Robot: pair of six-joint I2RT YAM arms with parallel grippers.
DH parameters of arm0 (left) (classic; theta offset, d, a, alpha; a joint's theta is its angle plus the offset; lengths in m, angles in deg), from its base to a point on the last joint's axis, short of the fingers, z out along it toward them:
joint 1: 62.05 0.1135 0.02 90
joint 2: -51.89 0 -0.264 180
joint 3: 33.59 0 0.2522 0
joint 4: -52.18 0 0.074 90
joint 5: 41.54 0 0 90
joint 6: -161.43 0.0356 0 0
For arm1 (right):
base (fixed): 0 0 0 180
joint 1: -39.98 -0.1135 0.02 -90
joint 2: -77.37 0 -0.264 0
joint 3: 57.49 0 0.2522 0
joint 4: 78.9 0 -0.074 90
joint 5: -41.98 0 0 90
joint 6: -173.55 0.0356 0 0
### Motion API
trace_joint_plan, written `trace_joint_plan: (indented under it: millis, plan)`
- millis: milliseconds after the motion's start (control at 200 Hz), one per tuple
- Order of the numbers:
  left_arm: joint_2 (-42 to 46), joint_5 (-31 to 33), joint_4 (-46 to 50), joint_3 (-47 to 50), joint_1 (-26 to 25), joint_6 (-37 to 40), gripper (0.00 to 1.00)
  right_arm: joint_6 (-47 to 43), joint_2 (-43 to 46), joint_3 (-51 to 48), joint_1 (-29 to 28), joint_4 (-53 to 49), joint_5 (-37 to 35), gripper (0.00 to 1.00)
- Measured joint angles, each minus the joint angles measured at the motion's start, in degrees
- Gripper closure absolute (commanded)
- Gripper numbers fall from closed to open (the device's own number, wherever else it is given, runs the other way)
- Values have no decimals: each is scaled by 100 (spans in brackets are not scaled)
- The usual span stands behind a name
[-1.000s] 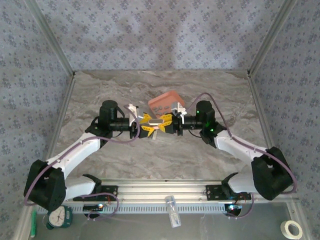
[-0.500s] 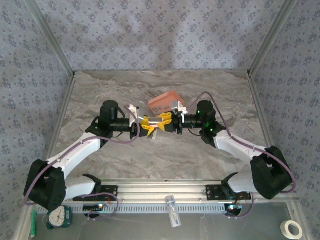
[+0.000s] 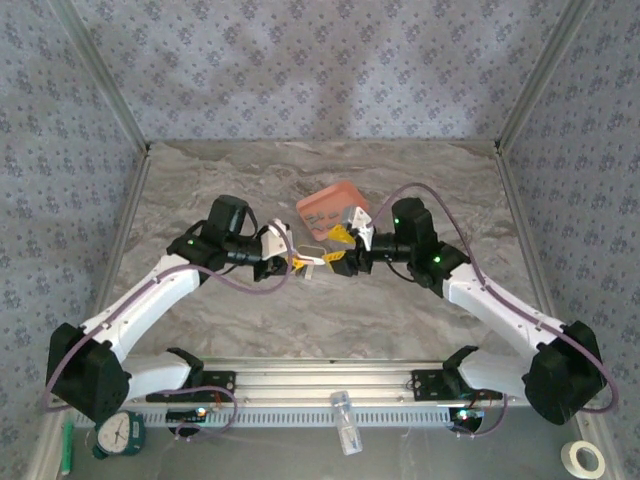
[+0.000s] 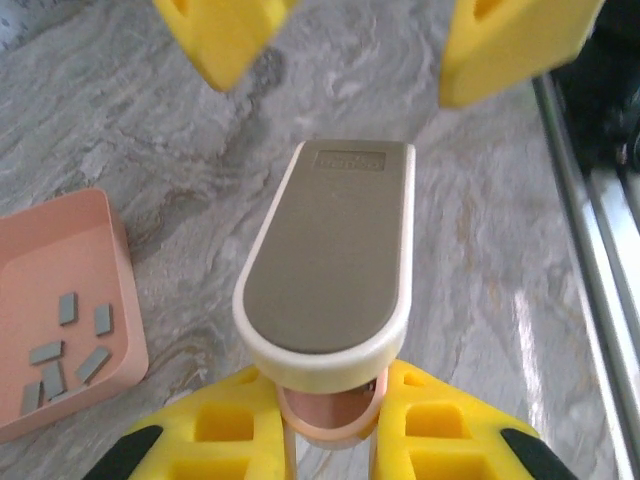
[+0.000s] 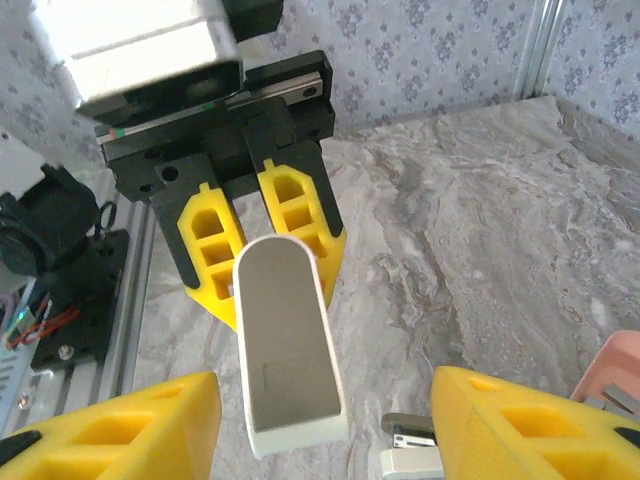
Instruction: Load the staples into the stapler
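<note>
1. The stapler (image 4: pixel 330 260) is held by the left gripper (image 4: pixel 330 405), whose yellow fingers (image 4: pixel 230 430) are closed tight on its rounded hinge end. Its flat top faces up and its squared free end points at the other arm. Gripping it at the very end seems meant to leave most of the body free to be worked on.
2. The right gripper (image 5: pixel 325 425) faces that free end with its jaws spread wide on either side, touching nothing and holding nothing. It looks ready to take the free end or lift the top arm open.
3. The stapler appears to hang well above the table (image 4: pixel 480 300), midway between the two arms, so both can reach it.
4. A small white and metal part (image 5: pixel 410 447) shows just under the free end. I cannot tell whether it belongs to the stapler.
5. The pink tray (image 4: pixel 125 300) sits on the table just beside the stapler, on the far side from the arm bases.
6. The staples (image 4: pixel 68 308) lie loose on the tray floor, apart from both grippers. The stapler's top looks shut, so I judge that loading is not yet begun.
</note>
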Motion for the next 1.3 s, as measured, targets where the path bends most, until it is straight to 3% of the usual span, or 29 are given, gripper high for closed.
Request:
trace_joint_plan:
  millis: [165,445,685,965,1299]
  plan:
    - [-61,533,662,-179,-153,575,92,-236,-398,369,-334,-380,-72,37]
    - [-127,782,975,-197,-247,846,92,-42,-1141,485,-664,-212,144,37]
    - [-131,798,964,-212,-264,863,92,214,-1412,490,-728,205,258,46]
    - [-151,793,907,-212,-262,778,92,271,-1453,490,-750,339,273,70]
    - [-157,575,568,-203,-337,710,93,468,-730,-232,-463,1093,358,74]
